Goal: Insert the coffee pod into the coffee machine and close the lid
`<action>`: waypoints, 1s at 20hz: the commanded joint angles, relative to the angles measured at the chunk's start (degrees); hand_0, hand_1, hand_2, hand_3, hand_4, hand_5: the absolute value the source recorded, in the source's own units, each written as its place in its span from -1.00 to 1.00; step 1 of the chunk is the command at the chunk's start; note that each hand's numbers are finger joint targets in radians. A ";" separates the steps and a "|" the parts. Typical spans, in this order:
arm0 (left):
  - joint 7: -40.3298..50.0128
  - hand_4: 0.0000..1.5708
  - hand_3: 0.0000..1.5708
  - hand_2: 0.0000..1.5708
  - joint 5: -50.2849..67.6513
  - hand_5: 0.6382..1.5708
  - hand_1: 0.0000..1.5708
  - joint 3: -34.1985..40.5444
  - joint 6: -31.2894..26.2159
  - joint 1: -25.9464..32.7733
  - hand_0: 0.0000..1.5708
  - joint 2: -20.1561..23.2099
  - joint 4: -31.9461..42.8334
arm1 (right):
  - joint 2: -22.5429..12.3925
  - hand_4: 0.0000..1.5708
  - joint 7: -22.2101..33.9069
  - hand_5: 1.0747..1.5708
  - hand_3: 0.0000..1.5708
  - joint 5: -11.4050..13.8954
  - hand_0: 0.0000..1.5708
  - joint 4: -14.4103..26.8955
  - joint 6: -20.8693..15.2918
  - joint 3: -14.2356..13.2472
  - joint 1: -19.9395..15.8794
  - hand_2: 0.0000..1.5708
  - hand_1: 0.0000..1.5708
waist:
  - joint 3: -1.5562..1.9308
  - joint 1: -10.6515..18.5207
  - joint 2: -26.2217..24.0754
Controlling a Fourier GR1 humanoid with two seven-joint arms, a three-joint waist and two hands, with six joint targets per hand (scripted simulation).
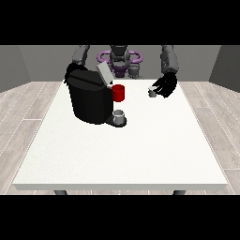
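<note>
A black coffee machine stands on the white table, left of the middle. Its grey lid is tilted up and open, and a red holder sticks out at its right side. A grey cup sits on the machine's base. The small grey coffee pod is near the table's far edge, right of the machine. The hand at the view's right has its fingers curled round the pod. The hand at the view's left is mostly hidden behind the machine's top corner.
The robot's torso rises behind the table's far edge. The table's near edge runs across the bottom, with wooden floor on both sides.
</note>
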 commanded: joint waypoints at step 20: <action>11.60 -0.35 0.53 0.60 1.20 1.00 0.54 5.00 -9.72 -19.32 0.54 2.16 -3.67 | 0.35 -0.36 -0.76 1.00 -1.00 -0.77 -1.00 1.54 1.72 1.62 -6.14 -1.00 -1.00 | 0.01 -5.12 1.10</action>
